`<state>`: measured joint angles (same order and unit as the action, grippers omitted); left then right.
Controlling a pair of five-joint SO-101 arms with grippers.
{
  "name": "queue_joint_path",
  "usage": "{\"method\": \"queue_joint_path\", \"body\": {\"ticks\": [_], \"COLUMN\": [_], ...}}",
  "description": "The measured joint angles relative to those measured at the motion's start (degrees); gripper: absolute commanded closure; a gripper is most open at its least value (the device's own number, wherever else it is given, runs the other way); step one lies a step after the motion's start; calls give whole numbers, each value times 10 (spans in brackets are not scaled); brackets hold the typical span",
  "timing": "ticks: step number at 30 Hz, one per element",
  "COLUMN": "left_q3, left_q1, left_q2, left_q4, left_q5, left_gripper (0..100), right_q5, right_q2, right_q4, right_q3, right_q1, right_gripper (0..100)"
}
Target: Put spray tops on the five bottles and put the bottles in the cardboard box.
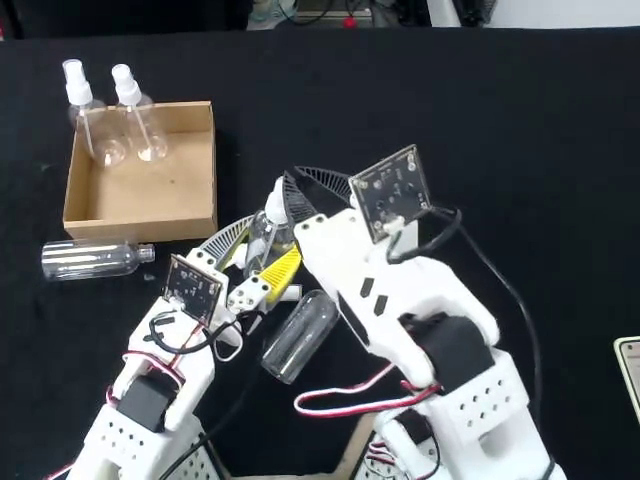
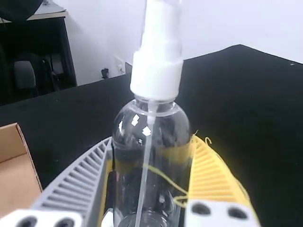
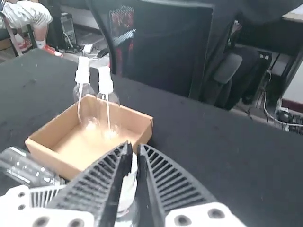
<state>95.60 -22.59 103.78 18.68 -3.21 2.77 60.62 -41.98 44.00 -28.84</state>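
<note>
A clear bottle (image 2: 151, 156) stands upright between the grey and yellow fingers of my left gripper (image 2: 149, 163), which is shut on its body (image 1: 262, 240). On its neck sits a white spray top (image 2: 157, 66). My right gripper (image 3: 134, 149) is shut on nothing beside that spray top (image 3: 127, 187), near the table's middle (image 1: 283, 195). Two bottles with spray tops (image 1: 85, 120) (image 1: 137, 115) stand in the cardboard box (image 1: 205, 170) at the far left. Two topless bottles lie on the table: one (image 1: 95, 259) in front of the box, one (image 1: 300, 335) between the arms.
The black table is open to the right and behind the arms. A pale flat object (image 1: 630, 365) lies at the right edge. The box's near wall (image 3: 52, 152) and the lying bottle (image 3: 23, 165) are close to both grippers. A red-and-white cable (image 1: 340, 395) loops under the right arm.
</note>
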Motion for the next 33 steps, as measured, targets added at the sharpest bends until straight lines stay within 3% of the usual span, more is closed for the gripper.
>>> {"method": "queue_joint_path", "body": {"ticks": [16, 24, 33], "left_q3": [0, 0, 0], "left_q1": [0, 0, 0], "left_q2": [0, 1, 1], "left_q4": [-1, -1, -1], "left_q5": [0, 0, 0], "left_gripper": [863, 863, 859], "right_q5": [0, 0, 0], "right_q2": [-4, -4, -3], "right_q4": [14, -100, -116], "right_q3": [-4, -141, -98], "right_q1": [-2, -2, 98], "right_gripper": [987, 987, 987]}}
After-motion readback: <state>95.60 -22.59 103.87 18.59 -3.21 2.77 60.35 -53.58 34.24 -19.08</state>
